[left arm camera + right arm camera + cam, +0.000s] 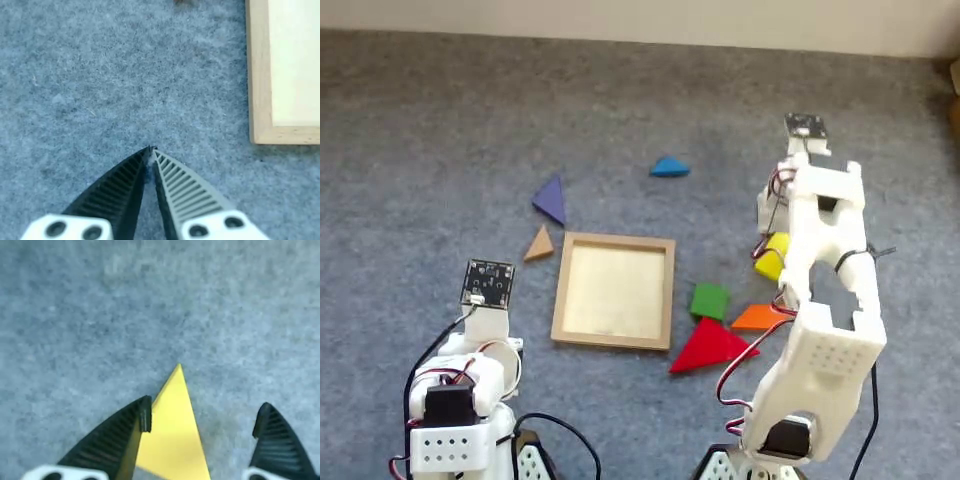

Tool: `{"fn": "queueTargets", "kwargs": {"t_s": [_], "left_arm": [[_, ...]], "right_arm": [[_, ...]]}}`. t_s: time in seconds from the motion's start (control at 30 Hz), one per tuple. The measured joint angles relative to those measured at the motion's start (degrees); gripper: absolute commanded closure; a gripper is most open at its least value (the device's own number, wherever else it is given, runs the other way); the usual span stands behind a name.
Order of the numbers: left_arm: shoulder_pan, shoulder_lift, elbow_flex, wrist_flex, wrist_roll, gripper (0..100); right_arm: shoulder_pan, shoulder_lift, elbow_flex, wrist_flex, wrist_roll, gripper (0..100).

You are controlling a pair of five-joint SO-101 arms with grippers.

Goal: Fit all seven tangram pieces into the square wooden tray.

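Note:
The square wooden tray (612,246) lies mid-table with a bare floor; its corner (260,100) is in the left wrist view. Around it lie a blue piece (669,167), a purple triangle (551,198), a tan triangle (539,244), a green square (709,300), an orange piece (758,316) and a large red triangle (710,345). The yellow triangle (175,430) lies flat on the carpet between the fingers of my open right gripper (204,415), close to one finger; in the high view it (773,255) lies right of the tray. My left gripper (151,149) is shut over bare carpet beside the tray's near left corner.
Grey carpet (440,130) covers the whole table. The left arm (460,400) sits low at the front left, the right arm (825,300) stretches along the right side above the orange and yellow pieces. Open carpet lies beyond the tray.

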Motion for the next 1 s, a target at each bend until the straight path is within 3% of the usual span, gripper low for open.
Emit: {"fn": "queueTargets", "kwargs": {"t_s": [0.3, 0.8, 1.0], "left_arm": [[0.0, 0.0, 0.0, 0.0, 0.0, 99], [0.0, 0.0, 0.0, 0.0, 0.0, 99], [0.0, 0.0, 0.0, 0.0, 0.0, 99]], "right_arm": [[-6.68, 0.0, -9.32, 14.07, 0.44, 67.3], [-8.62, -0.26, -4.4, 13.98, 2.2, 67.3], [-8.44, -13.19, 10.02, 7.3, 2.2, 67.3]]}}
